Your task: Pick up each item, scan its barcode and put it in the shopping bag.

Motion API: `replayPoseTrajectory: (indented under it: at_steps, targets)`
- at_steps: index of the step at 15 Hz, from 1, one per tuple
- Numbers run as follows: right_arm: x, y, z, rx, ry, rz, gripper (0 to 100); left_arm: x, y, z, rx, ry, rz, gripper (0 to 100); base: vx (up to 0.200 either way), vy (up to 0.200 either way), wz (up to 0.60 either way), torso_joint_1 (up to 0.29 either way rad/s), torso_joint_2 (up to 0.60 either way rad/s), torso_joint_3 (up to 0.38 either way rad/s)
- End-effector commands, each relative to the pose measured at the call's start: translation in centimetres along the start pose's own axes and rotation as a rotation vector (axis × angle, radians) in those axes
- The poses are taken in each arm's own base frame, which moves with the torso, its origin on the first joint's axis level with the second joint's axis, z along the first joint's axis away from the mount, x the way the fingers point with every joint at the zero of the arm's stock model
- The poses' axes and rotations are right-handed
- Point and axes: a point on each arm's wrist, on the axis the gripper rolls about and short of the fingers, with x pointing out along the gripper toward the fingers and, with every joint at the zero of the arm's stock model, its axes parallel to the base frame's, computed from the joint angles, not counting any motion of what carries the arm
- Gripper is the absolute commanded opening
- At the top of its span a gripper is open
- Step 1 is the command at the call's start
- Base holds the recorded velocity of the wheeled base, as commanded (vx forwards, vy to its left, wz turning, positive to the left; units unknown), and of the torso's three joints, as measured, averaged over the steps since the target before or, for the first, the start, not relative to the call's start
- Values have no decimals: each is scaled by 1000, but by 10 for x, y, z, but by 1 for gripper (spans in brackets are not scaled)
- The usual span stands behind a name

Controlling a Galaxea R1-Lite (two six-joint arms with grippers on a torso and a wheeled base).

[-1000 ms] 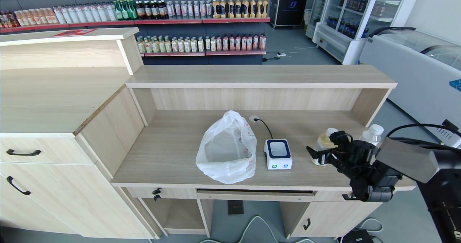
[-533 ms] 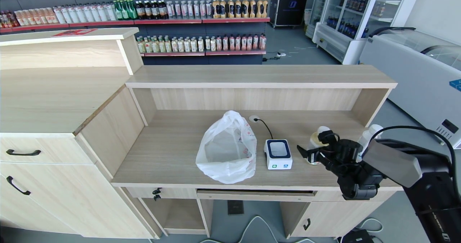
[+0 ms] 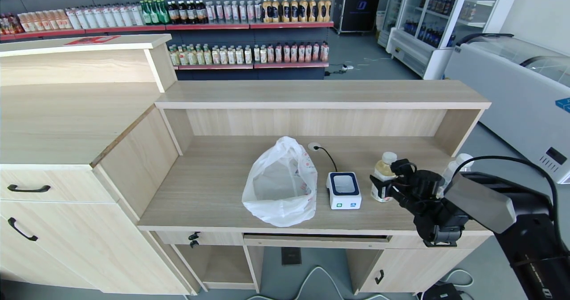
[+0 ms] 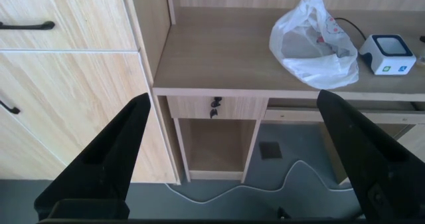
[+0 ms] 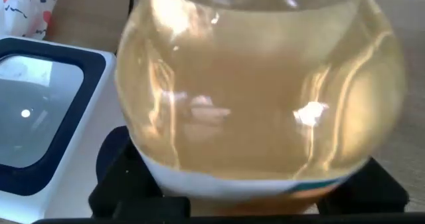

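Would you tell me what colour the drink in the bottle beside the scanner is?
Pale amber; the bottle shows best in the right wrist view.

Wooden counter (image 3: pixel 320 93); drink shelves (image 3: pixel 249 25) behind (glass fridges (image 3: pixel 438 19) right), grey floor (image 3: pixel 365 55).

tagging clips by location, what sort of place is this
Most likely a small shop's checkout: shelves of bottled drinks behind, glass-door fridges, and a barcode scanner beside a shopping bag on the wooden counter.
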Motion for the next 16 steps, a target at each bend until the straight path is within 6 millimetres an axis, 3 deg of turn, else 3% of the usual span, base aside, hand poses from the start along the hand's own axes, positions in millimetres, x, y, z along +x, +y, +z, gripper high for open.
replayPoseTrajectory:
  at_steps: [1, 8, 12, 16]
  targets:
    - [0, -1, 2, -1, -3, -3, 0, 0, 0, 0, -1, 0, 0, 100, 0, 0, 0, 0, 0, 0]
    - [-5, 1, 9, -5, 2, -6, 0, 0, 0, 0, -1, 0, 0, 100, 0, 0, 0, 0, 0, 0]
    - [-27, -4, 63, 68, -44, -11, 0, 0, 0, 0, -1, 2, 0, 100, 0, 0, 0, 0, 0, 0]
    - [-84, -26, 139, 230, -93, -36, 0, 0, 0, 0, -1, 2, 0, 100, 0, 0, 0, 0, 0, 0]
